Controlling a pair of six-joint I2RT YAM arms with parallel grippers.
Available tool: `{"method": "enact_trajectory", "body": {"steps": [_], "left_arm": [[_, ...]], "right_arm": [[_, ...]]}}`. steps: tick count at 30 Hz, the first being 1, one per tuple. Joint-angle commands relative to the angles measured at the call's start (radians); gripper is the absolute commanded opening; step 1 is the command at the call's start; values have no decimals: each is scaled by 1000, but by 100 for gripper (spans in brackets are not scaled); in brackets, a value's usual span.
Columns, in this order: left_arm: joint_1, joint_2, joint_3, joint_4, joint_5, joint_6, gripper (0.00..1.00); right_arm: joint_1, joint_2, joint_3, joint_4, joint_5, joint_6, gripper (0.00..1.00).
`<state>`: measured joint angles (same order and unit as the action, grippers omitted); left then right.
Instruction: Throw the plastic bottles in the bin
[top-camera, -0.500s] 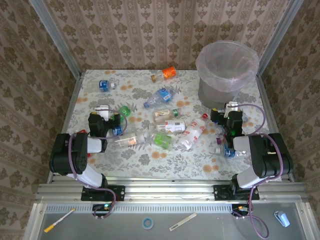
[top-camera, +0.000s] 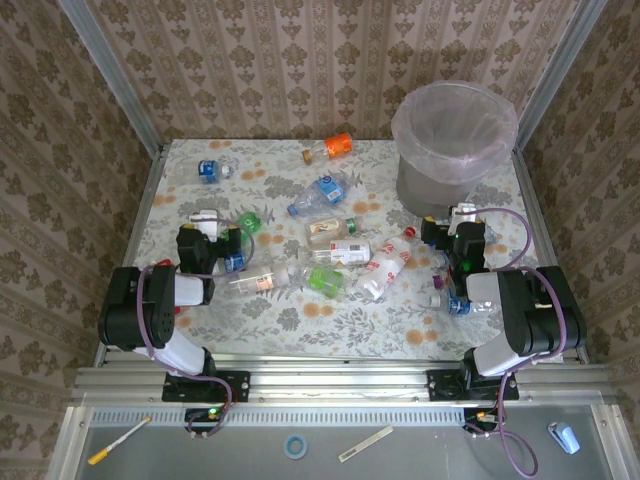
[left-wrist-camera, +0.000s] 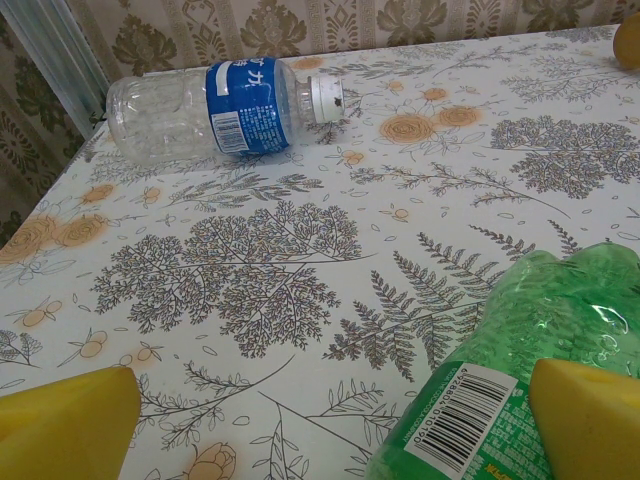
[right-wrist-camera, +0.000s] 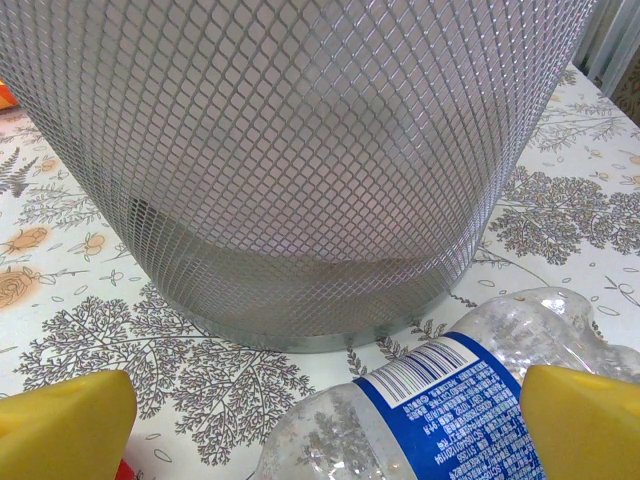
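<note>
Nothing moved: left fingers (left-wrist-camera: 60, 425) wide by barcoded green bottle (left-wrist-camera: 520, 380); right fingers (right-wrist-camera: 585, 420) wide by blue-labelled bottle (right-wrist-camera: 450, 410).

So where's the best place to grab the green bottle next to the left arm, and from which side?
Probably the straight labelled midsection of the green bottle, from above, jaws across its width. It lies on its side with the lobed base pointing away, so its long sides face the jaws. The open left gripper sits a little left of it, so shift right first.
</note>
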<state>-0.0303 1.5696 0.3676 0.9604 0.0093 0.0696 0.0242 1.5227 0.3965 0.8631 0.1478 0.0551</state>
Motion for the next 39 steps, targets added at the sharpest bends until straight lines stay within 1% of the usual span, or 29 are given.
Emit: {"method": "enact_trajectory", "body": {"steps": [1, 6, 23, 25, 26, 27, 29, 31, 34, 36, 39], "left_arm": [[10, -16, 20, -34, 24, 16, 100], [25, -15, 29, -52, 11, -8, 100], [26, -16, 27, -48, 11, -9, 100], [20, -32, 5, -16, 1, -5, 100], [5, -71, -12, -18, -19, 8, 100], [-12, -121, -18, -56, -45, 18, 100], [-58, -261, 12, -243, -114, 25, 100], [-87, -365, 58, -405, -166, -34, 100], [-122, -501, 91, -533, -172, -110, 100], [-154, -588, 124, -638, -175, -169, 100], [-225, -689, 189, -822, -167, -229, 100]], "right_arm": [[5, 7, -2, 16, 33, 4, 100], [5, 7, -4, 17, 33, 4, 100], [7, 4, -5, 21, 36, 1, 100], [27, -39, 10, -33, 67, -13, 100], [45, -90, 25, -100, 100, -25, 100], [61, -144, 44, -189, 117, -30, 100], [83, -261, 65, -321, 128, -14, 100], [120, -352, 79, -423, 147, -2, 100], [182, -470, 133, -616, 186, 31, 100], [216, -532, 175, -738, 183, 59, 100], [261, -638, 235, -937, 172, 126, 100]]}}
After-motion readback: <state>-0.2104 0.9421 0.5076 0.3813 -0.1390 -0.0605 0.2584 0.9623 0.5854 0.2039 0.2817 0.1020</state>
